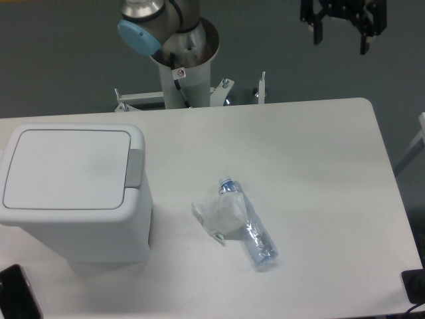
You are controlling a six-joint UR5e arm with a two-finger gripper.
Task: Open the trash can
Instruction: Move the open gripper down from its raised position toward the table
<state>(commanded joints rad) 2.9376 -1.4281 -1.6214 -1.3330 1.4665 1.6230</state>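
This looks like a robotics lab. A robot arm's metal pedestal (186, 66) is bolted behind a plain white worktop (319, 173) over a bare grey floor (60, 60). Staged test props sit on the worktop: a white trash can (73, 193) and a crushed plastic bottle (249, 226).

trash can (70, 189): 1 | plastic bottle (251, 226): 1 | crumpled white wrapper (216, 214): 1 | gripper (340, 36): 1 | table (319, 166): 1 | dark object at table's lower-left edge (18, 292): 1
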